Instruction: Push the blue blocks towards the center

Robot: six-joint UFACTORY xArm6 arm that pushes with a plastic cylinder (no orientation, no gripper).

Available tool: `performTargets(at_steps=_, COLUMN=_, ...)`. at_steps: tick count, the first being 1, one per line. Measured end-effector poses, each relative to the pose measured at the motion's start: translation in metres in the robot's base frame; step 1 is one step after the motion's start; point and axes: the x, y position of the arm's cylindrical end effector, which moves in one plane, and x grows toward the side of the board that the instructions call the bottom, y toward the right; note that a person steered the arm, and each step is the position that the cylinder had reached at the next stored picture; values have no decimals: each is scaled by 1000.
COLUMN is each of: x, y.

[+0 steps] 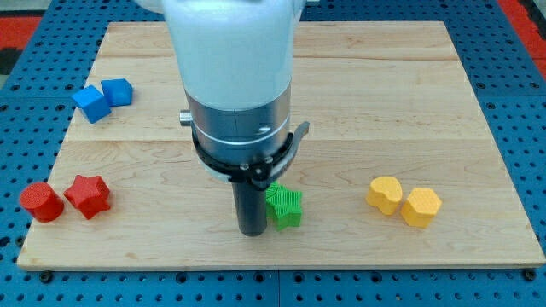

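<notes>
Two blue blocks lie at the view's upper left: a blue cube and a blue block of irregular shape, touching each other. My tip stands low in the middle of the board, far to the right of and below the blue blocks. It sits right beside the left side of a green star-shaped block. The arm's white and grey body hides the board's middle behind it.
A red cylinder and a red star-shaped block lie at the lower left. Two yellow blocks lie at the lower right. The wooden board rests on a blue pegboard table.
</notes>
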Motion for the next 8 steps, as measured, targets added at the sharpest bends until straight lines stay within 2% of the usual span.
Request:
performTargets(at_steps=3, x=-114, y=-217)
performTargets(at_steps=4, x=-142, y=-243)
performTargets(at_steps=6, x=-215, y=-245)
performTargets(at_steps=7, x=-244, y=-219)
performTargets(at_steps=8, x=-244, y=-159)
